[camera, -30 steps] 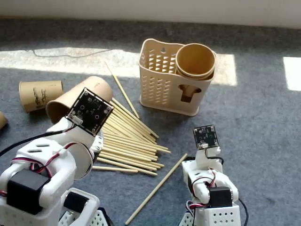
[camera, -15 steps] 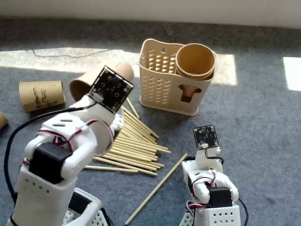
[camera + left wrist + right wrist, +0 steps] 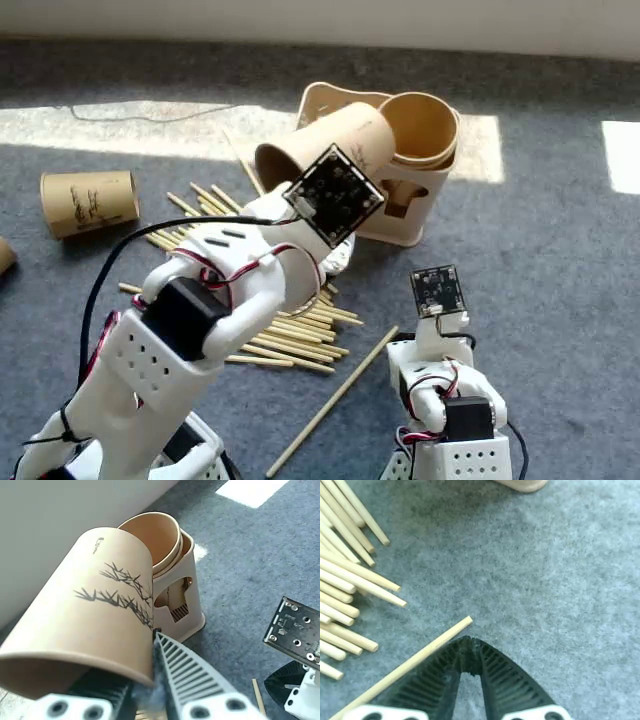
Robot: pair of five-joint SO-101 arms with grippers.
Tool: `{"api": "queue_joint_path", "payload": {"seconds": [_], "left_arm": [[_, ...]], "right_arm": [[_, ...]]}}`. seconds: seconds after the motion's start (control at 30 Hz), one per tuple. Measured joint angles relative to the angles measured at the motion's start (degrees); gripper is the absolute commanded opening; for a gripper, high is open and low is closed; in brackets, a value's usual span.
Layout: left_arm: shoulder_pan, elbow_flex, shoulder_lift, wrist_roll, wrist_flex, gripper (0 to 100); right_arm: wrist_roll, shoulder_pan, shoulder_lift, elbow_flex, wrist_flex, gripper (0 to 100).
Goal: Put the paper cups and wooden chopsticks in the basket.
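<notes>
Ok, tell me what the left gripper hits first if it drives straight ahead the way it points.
Likely the nested cups in the basket: the paper cup in the left gripper leads closed end first toward them; depth is unclear.

The left arm (image 3: 200, 320) stretches forward and upward from its base at the near edge, elbow raised, with its wrist board (image 3: 335, 197) tilted high. The left claw (image 3: 156, 636) is clamped on the rim of a paper cup (image 3: 85, 605) and holds it on its side in the air, one ribbed finger (image 3: 175, 667) lying against the outside of the cup's wall. The right arm (image 3: 445, 395) sits folded low over its own base, its wrist pointing downward. The right claw (image 3: 469, 647) hangs low, its black fingers closed tip to tip.
</notes>
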Motion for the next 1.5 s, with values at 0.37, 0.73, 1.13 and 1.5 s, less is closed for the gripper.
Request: {"api": "queue_joint_path", "payload": {"seconds": [0.37, 0.73, 1.13, 1.5], "left_arm": [[0.53, 0.0, 8.97, 0.0, -12.22, 1], [0.44, 0.0, 10.73, 0.0, -15.3, 16], [0.53, -6.07, 11.08, 0.0, -15.65, 17], [0.62, -0.79, 11.08, 0.0, -28.31, 17]], "right_arm": [[0.0, 0.0, 0.0, 0.0, 0.0, 0.5], [0.0, 0.0, 0.0, 0.0, 0.0, 0.5], [0.0, 0.0, 0.0, 0.0, 0.0, 0.5], [0.0, 0.0, 0.0, 0.0, 0.0, 0.5]]}}
